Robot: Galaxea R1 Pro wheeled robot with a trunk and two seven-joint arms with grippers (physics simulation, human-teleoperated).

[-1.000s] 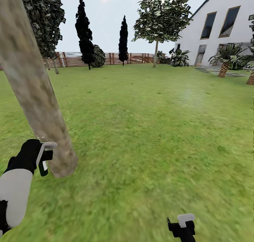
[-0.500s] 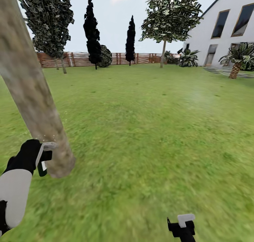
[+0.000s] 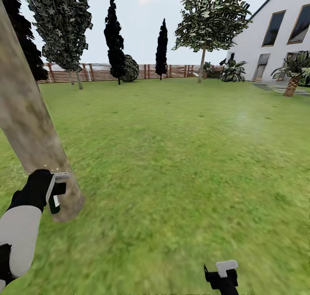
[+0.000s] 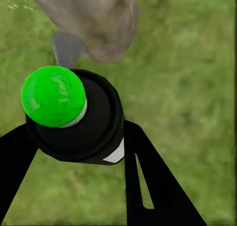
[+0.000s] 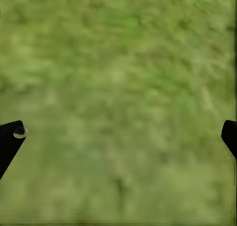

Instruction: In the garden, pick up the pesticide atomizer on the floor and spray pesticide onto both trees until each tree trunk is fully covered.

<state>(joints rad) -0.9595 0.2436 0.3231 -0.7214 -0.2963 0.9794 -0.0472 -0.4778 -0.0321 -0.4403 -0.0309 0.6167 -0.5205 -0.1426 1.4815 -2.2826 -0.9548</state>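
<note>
the left claw [image 3: 51, 192] is clamped around the pesticide atomizer [image 3: 54, 198], its head pointed towards the near tree trunk [image 3: 30, 118], likely to wet the bark. the right claw [image 3: 221, 275] hangs spread and empty over grass [image 3: 181, 157].

The left arm [image 3: 19, 235] wears a smooth white shell ending in a black wrist (matte, rounded); the right gripper [image 3: 222, 278], at six o'clock, is black with a pale grey tab.
</note>
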